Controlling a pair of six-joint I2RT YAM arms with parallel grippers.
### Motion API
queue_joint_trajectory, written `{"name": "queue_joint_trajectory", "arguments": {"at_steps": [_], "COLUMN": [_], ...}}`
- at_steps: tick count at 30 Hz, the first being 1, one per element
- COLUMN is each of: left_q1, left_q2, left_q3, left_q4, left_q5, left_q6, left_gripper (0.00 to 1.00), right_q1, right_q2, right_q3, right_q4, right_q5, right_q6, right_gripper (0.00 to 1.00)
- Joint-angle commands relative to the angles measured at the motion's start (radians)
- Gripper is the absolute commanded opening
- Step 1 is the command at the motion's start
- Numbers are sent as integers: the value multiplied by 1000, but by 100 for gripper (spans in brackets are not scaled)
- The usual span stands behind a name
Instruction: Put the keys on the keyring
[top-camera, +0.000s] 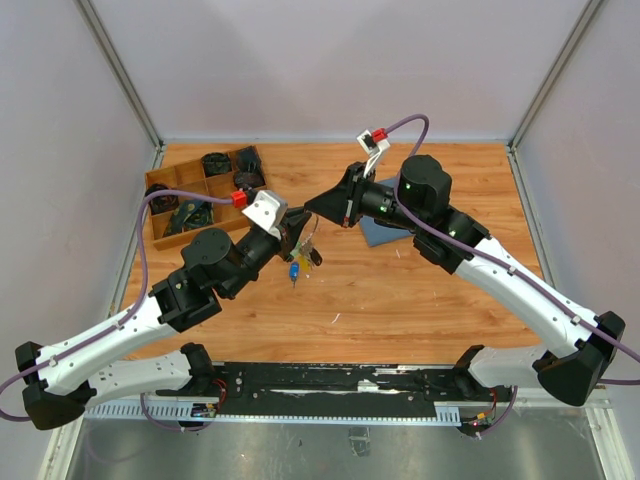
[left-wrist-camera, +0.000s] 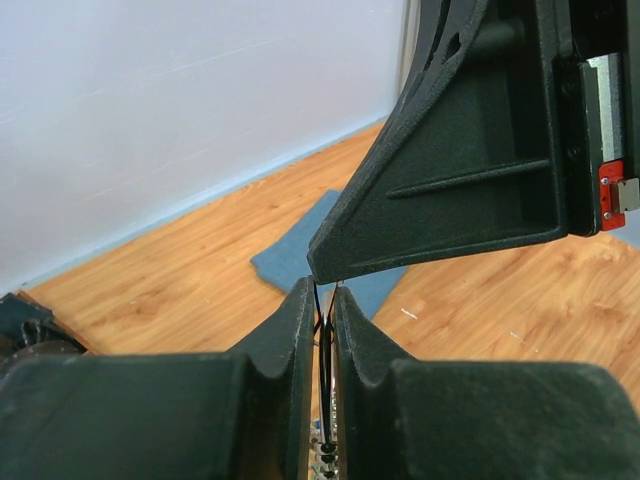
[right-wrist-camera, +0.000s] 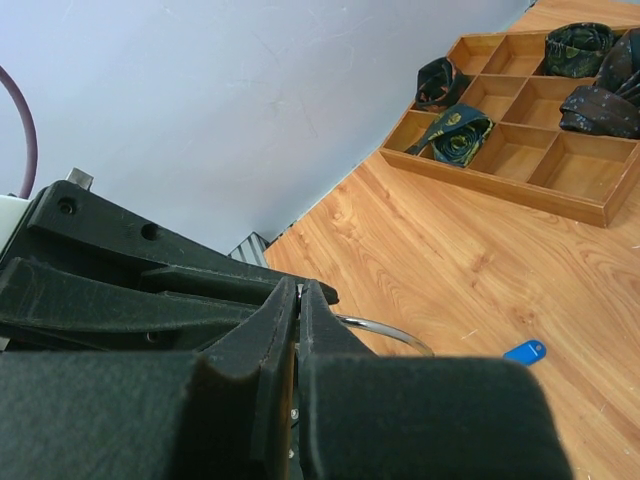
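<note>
Centre of top view — left gripper (top-camera: 296, 236) and right gripper (top-camera: 311, 207) both pinched tight on keyring (right-wrist-camera: 392, 331), bunch dangling below. Blue key (right-wrist-camera: 524, 351) hangs from keyring — lower right, right-wrist view.

Both arms extend inward, elbows raised, tips meeting at the keyring (right-wrist-camera: 400, 331). The left gripper (top-camera: 296, 236) has its jaws pinched almost closed on the ring wire. The right gripper (top-camera: 312, 207) has its fingers pressed together on the same keyring, just above the left's tips.

Left pincer (top-camera: 297, 233), right pincer (top-camera: 311, 208), keyring (top-camera: 306, 244) between, keys (top-camera: 296, 268) dangling
</note>
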Motion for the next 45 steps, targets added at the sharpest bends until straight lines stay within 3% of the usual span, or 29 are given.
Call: {"name": "queue_joint_trajectory", "arguments": {"at_steps": [1,4,7,10,23,35,39,42,45], "left_q1": [-7,-7,-7,-7,-7,-6,91,170,209], "left_q2": [5,12,15,17,46,67,72,60,49], "left_q3": [44,51,49,46,60,52,54,51,55], "left_q4": [17,3,-5,-13,-43,-56,-114,-145,-177], "left_q5": [-17,-27,-33,-47,-149,-204,-103,-77,-103], "left_q6": [3,0,3,16,76,106,32,0,-3], "left_gripper": [0,0,0,0,0,0,1,0,1], "right_q1": [-12,-13,-12,-13,-22,-25,-26,-26,-24], "right_q2": [-18,-31,-57,-91,-179,-163,-103,-23,37], "right_q3": [-6,-14,-17,-19,-103,-203,-218,-193,-239], "right_q4": [70,70,53,28,-80,-101,-167,-258,-220], "right_q5": [-5,10,50,106,308,314,335,344,309], "right_q6": [13,2,-28,-70,-229,-373,-391,-340,-271], "right_gripper": [2,15,34,42,46,57,58,53,48]}}
